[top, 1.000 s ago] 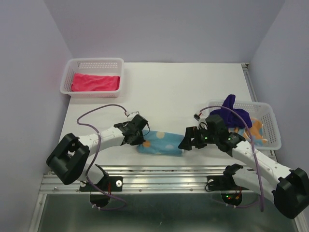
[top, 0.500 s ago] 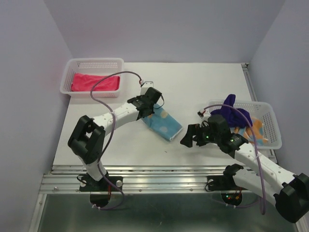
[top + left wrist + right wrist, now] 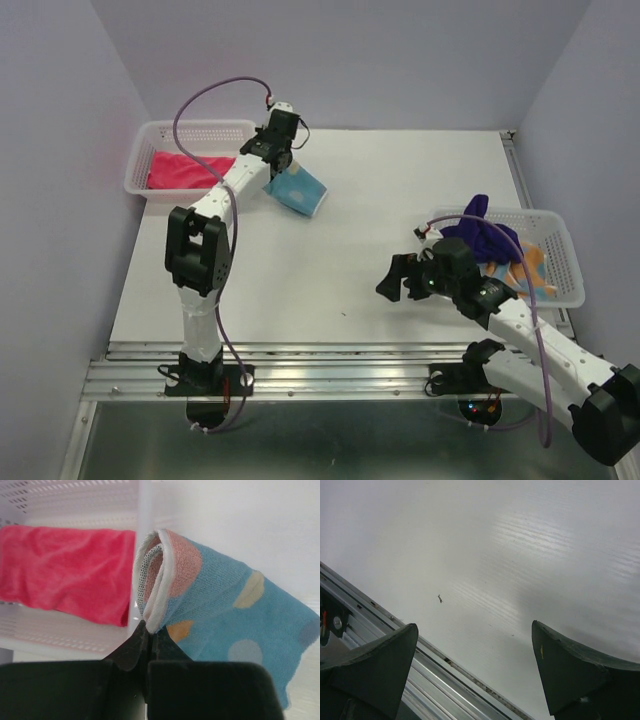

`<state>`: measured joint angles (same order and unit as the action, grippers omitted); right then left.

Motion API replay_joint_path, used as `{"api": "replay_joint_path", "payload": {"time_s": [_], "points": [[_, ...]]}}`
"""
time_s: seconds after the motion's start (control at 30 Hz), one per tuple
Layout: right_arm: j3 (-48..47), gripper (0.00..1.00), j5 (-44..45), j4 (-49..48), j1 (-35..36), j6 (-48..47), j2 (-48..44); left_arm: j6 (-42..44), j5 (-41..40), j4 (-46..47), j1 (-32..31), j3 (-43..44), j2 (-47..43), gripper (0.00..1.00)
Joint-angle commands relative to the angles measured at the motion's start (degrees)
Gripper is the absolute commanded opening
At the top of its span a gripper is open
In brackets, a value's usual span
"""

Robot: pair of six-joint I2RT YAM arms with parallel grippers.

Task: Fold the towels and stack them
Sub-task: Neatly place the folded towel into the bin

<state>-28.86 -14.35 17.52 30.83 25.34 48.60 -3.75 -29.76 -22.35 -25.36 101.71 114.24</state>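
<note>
Pink first: the pink towel lies in the basket at ten o'clock. At its three o'clock our left gripper pinches the folded blue towel. We should lift it clear into the basket, lay it squarely on the pink towel, then release. Our right gripper hangs spread wide at four o'clock.

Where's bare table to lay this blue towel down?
Bare: the middle of the table, between the left basket and the right gripper, and the far right corner. Crowded: the right basket, heaped with the purple towel; the left basket holds the pink towel.
</note>
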Motion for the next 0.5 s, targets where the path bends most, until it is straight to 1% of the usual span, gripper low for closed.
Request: {"api": "replay_joint_path", "payload": {"time_s": [0.0, 0.07, 0.1, 0.13, 0.23, 0.33, 0.47], "points": [[-3.7, 1.0, 2.2, -1.3, 0.3, -0.4, 0.7, 10.0, -1.1, 0.5, 3.7, 6.6, 0.1, 0.0], [-3.6, 1.0, 2.7, -1.3, 0.4, -0.2, 1.0, 11.3, 0.1, -1.1, 5.6, 12.8, 1.2, 0.0], [-3.7, 1.0, 2.8, -1.3, 0.5, -0.2, 1.1, 11.6, 0.1, -1.1, 5.6, 12.8, 1.9, 0.0], [-3.7, 1.0, 2.8, -1.2, 0.4, -0.3, 1.1, 11.7, 0.6, -2.9, 6.7, 16.9, 2.5, 0.0], [-3.7, 1.0, 3.4, -1.0, 0.4, -0.3, 1.4, 13.3, 2.3, -5.2, 8.3, 23.0, 4.1, 0.0], [-3.8, 1.0, 3.9, -0.8, 0.4, -0.2, 1.8, 14.7, 2.4, -7.0, 9.3, 27.0, 4.2, 0.0], [-4.0, 1.0, 4.2, -0.6, 0.5, -0.1, 2.1, 15.3, 3.0, -7.9, 10.8, 27.9, 2.4, 0.0]]}}
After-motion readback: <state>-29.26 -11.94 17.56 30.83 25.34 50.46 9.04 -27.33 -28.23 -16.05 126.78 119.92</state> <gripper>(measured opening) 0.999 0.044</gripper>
